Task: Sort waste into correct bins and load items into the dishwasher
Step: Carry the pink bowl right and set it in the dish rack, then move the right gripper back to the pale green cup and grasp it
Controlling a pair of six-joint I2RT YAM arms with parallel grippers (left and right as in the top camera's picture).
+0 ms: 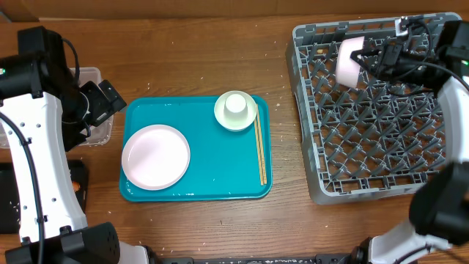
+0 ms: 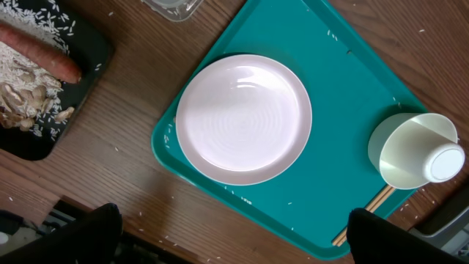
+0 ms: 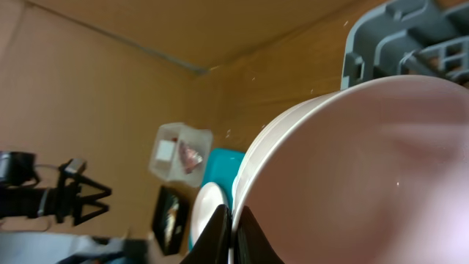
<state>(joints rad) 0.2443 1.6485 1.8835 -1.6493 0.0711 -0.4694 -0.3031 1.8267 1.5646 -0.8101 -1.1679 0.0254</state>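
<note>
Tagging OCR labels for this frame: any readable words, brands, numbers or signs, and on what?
None readable.
The plate, cup, gripped dish, tray and rack show no marks.
The red wrapper in the tub: too blurred to tell any print.

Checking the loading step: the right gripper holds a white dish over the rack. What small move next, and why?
Probably lower the white dish straight down between the pegs of the rack: the right gripper pinches its rim, on edge above the rack's far-left corner, seemingly not yet seated.
</note>
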